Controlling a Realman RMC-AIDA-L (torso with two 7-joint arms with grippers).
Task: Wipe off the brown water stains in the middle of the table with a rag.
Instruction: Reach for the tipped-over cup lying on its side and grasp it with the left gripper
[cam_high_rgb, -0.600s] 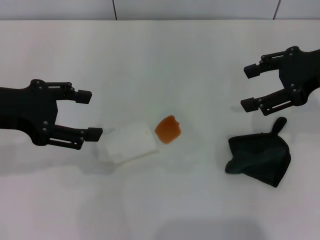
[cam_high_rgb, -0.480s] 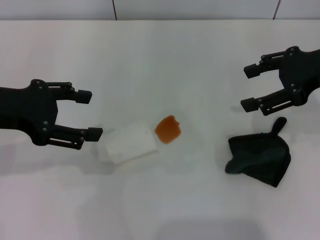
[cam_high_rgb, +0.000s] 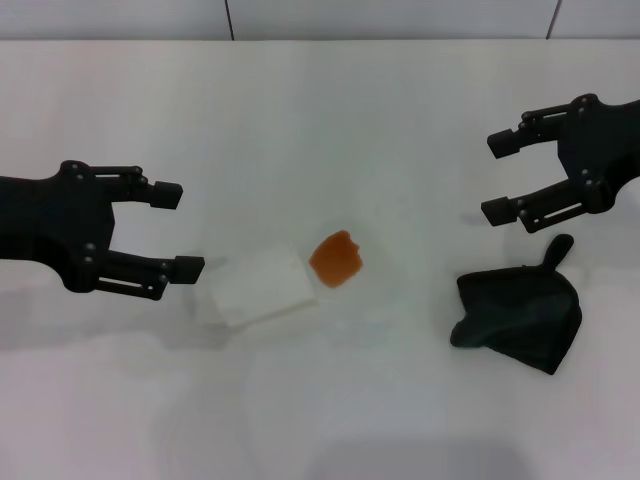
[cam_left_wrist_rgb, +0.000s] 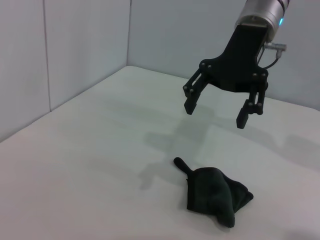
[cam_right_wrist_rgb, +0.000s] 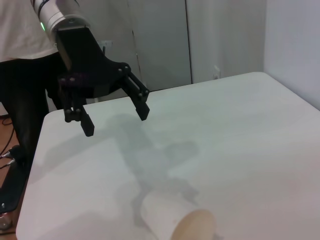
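The rag (cam_high_rgb: 520, 315) is a dark, bunched-up cloth lying on the white table (cam_high_rgb: 330, 110), right of the brown water stains (cam_high_rgb: 336, 259). It sits just below the right gripper (cam_high_rgb: 500, 177), whose fingers are spread wide and hold nothing. The left gripper (cam_high_rgb: 178, 228) is wide open too, far to the left.

I work in a plain test room, like a lab: a white bench (cam_high_rgb: 330, 110), bare grey partition walls (cam_left_wrist_rgb: 85, 45), and a person (cam_right_wrist_rgb: 22, 65) standing beside it.

Soft cloth rag (cam_high_rgb: 518, 316), matte smooth table (cam_high_rgb: 320, 110)
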